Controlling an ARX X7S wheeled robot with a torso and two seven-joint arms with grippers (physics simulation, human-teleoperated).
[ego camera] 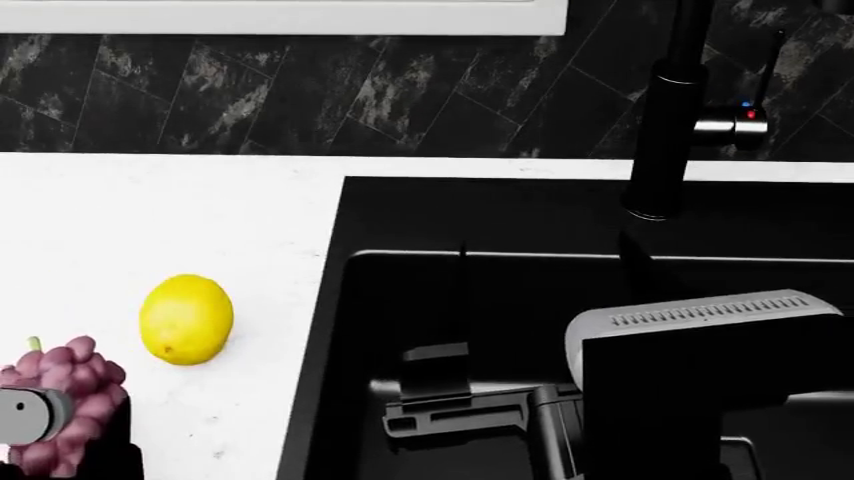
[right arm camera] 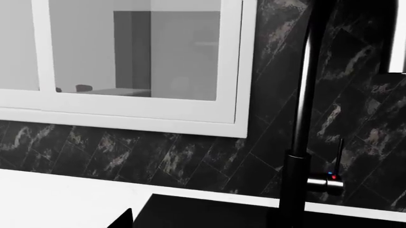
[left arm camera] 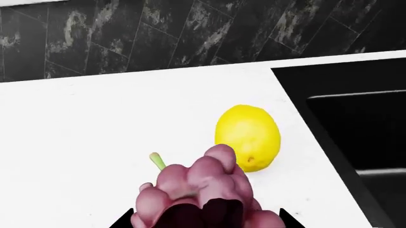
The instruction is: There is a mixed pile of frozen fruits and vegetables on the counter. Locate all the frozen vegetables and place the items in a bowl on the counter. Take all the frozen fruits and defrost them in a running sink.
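Pink-purple grapes (left arm camera: 203,190) sit gripped in left tool (left arm camera: 206,221).

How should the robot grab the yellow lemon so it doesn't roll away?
Probably best across its narrow middle, coming straight down from above. The lemon lies on its side on the counter, long ends pointing away and toward the robot, so squeezing the fat middle from left and right should stop it rolling. The grapes sit close on one side, so come down carefully.

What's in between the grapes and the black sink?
The lemon lies on the counter between the grapes and the sink; beyond it only bare white counter reaches the sink's edge. The head view shows this best.
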